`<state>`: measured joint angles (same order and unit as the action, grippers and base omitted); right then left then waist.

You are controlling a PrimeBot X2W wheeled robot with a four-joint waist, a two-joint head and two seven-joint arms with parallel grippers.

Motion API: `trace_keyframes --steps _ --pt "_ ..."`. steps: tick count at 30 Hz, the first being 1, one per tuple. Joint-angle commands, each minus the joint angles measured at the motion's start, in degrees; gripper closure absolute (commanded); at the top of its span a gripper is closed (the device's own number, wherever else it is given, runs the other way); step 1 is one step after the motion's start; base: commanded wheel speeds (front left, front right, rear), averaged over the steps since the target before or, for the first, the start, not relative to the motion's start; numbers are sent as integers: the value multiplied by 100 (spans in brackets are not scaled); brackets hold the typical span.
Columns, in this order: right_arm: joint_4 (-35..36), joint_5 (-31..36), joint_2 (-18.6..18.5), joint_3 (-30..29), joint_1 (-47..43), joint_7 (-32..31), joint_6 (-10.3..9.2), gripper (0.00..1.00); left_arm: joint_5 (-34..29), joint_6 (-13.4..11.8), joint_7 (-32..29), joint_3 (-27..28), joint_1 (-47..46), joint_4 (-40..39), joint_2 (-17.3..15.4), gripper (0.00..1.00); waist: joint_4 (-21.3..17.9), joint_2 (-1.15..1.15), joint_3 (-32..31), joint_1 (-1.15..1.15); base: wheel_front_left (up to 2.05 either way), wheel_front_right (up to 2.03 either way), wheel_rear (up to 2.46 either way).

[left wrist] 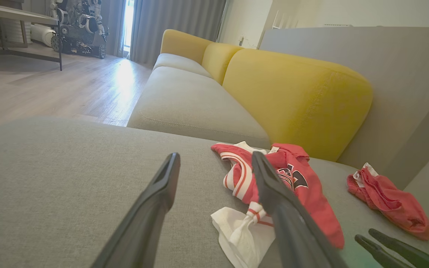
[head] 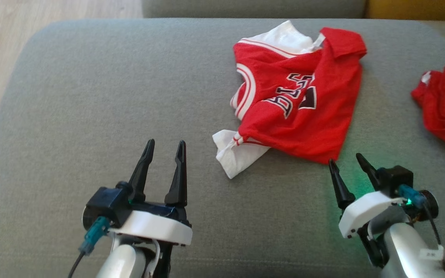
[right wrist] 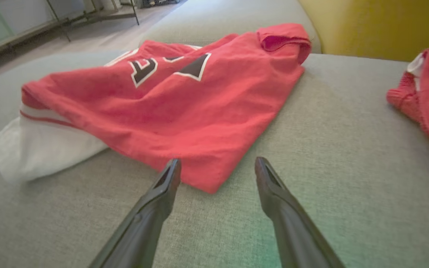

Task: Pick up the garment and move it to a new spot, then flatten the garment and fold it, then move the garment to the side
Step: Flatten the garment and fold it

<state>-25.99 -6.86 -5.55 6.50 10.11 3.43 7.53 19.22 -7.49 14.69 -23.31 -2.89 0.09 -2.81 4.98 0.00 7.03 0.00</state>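
Garment (head: 296, 104): crumpled and doubled over itself on the right half of the grey sofa seat (head: 91, 96), nearest red corner just ahead of the right claw (head: 345, 158), spread and empty, seemingly lined up to pinch that corner. Left claw (head: 166, 141) likewise released, empty, apart from the white hem. Wide bare seat leftward for a new spot; second red cloth (head: 444, 104) hemming in the right.

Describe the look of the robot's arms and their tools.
The left tool and right tool each have two long, dark, tapering fingers on a black block, joined to a white shell over a pale grey forearm. A teal connector with a dark cable plugs into each wrist. A green light glows at the right wrist, and its forearm carries a small white label.
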Motion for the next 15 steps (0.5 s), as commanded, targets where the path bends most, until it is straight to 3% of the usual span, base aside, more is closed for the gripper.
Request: trace_keyframes --steps 1,11,15 --pt "-22 157 -139 166 274 -20 -4 0 -39 0 31 166 -309 -200 -7 0 130 0 100 0 0 0 0" --pt "-998 713 -173 188 740 -84 -4 0 -31 -40 31 149 -412 -220 -7 0 407 0 279 0 0 0 0" --pt "-1286 971 -207 -75 926 -33 -4 0 -16 -68 31 110 -474 -253 -7 0 457 0 373 0 0 0 0"
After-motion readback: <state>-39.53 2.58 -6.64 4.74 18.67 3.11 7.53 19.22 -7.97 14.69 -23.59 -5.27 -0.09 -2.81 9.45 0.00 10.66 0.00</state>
